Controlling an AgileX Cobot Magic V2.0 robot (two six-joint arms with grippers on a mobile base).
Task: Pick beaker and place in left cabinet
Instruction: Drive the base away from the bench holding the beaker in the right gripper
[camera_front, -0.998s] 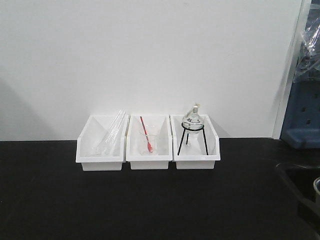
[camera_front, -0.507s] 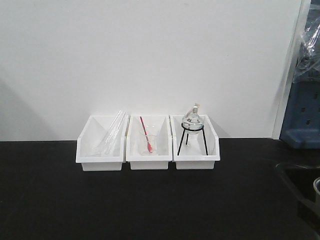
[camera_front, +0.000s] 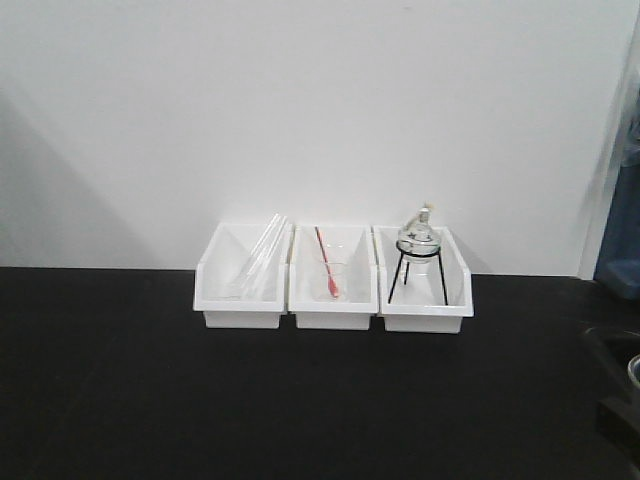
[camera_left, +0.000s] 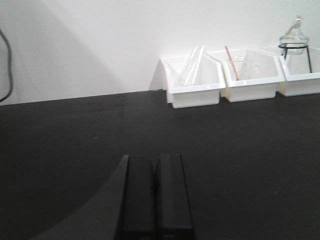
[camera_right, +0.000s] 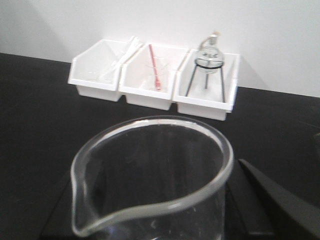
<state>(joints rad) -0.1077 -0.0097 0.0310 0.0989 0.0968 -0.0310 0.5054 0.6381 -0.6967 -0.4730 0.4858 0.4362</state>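
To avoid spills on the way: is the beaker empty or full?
Empty: through the beaker only the dark counter shows, no liquid.

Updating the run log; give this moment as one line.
right gripper: shut on beaker | left gripper: shut, empty | cabinet: unseen

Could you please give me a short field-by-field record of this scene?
surface: black counter against a white wall
left white bin: leaning glass tubes
middle white bin: clear beaker with red stick
right white bin: round flask on black stand
right gripper: shut on the beaker
left gripper: shut, empty, above the counter
left cabinet: not in view
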